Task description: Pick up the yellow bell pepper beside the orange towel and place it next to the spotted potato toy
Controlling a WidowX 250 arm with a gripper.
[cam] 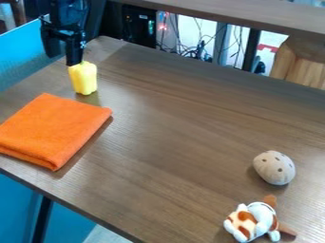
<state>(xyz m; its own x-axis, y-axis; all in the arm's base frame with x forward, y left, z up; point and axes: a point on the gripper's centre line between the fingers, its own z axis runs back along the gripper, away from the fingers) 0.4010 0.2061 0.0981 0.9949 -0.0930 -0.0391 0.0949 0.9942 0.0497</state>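
The black gripper (70, 56) hangs down at the upper left, over the table's far left part. Right at its lower end is a yellow bell pepper toy (83, 78), upright, with its top partly hidden by the gripper. Whether the pepper is held or only touched cannot be made out. Nearer the camera, at the left edge, lies a folded orange cloth (54, 129).
Toward the right of the brown wooden table (165, 142) sits a beige speckled, potato-like toy (274, 168). Below it, near the front, lies a white, orange and brown plush animal (251, 221). Cables and a wooden ledge (254, 16) are behind the table.
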